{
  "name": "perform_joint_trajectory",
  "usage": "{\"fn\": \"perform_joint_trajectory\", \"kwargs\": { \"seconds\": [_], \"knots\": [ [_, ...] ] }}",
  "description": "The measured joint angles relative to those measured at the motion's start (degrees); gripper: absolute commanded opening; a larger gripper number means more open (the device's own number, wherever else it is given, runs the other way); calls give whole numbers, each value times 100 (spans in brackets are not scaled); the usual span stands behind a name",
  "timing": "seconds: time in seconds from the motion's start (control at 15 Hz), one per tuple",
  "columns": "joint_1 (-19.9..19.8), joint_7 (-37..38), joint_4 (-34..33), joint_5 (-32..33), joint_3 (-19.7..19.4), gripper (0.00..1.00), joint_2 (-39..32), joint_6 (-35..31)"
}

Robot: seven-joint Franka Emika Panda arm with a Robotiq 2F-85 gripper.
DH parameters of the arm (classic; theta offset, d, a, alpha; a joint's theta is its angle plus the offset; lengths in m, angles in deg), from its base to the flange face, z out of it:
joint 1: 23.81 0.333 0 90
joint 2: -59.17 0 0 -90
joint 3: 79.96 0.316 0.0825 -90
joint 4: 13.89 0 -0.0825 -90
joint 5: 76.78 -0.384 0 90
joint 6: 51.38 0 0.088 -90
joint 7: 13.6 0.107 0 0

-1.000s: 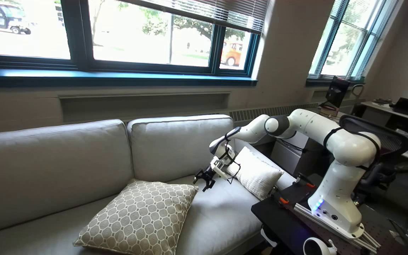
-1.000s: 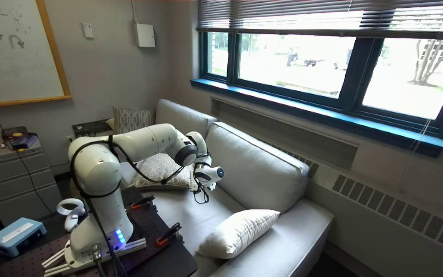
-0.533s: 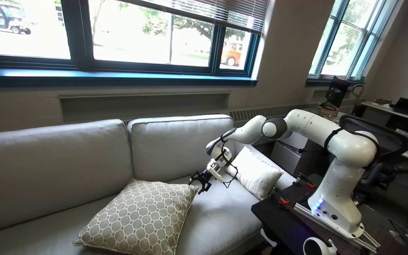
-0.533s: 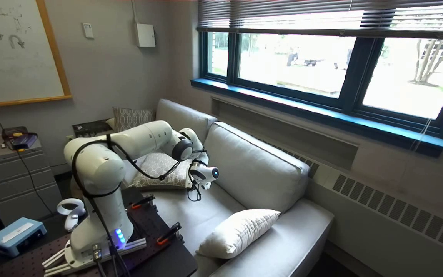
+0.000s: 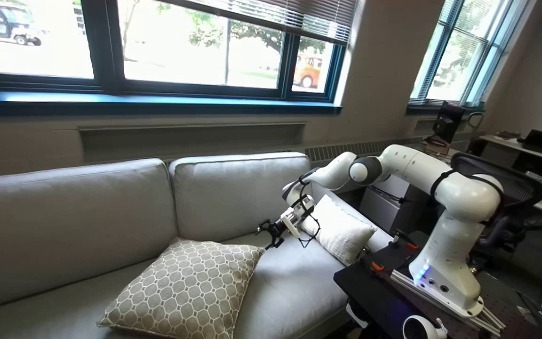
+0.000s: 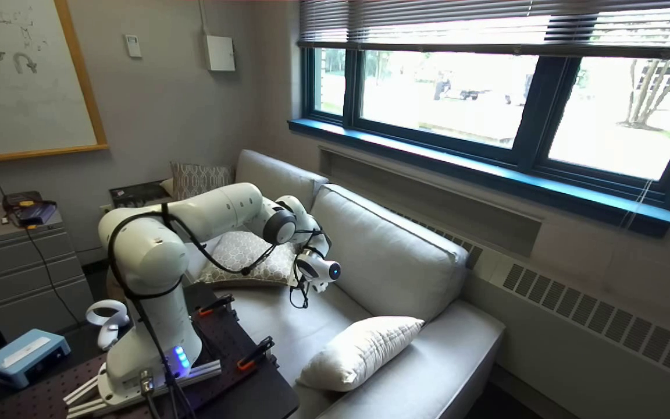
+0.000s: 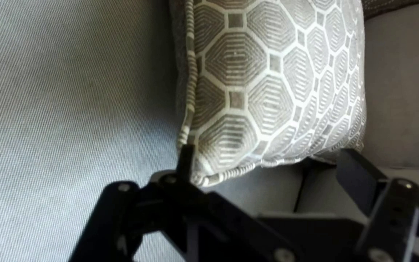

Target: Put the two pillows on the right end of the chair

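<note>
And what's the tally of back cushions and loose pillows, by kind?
Back cushions: 2
Tan lattice pillow: 1
White pillow: 1
Far-end patterned pillow: 1
Total: 5
Left out as unclear: pale shape beside the far-end one; dark edge in the wrist view.

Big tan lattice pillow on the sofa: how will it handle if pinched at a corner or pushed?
The tan lattice pillow is plump but thins at its corners, so a pinched corner would probably fold. Its raised piping may aid grip. Lying flat on the woven sofa seat, it would likely slide or bunch, not roll.
</note>
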Motion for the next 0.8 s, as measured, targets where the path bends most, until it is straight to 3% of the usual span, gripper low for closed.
{"fn": "perform_joint_trajectory", "kwargs": {
  "seconds": [0.4,0.8],
  "knots": [
    [-349,-48,107,355,1,100,-3,11],
    [-275,-48,277,1242,9,100,-6,26]
  ]
}}
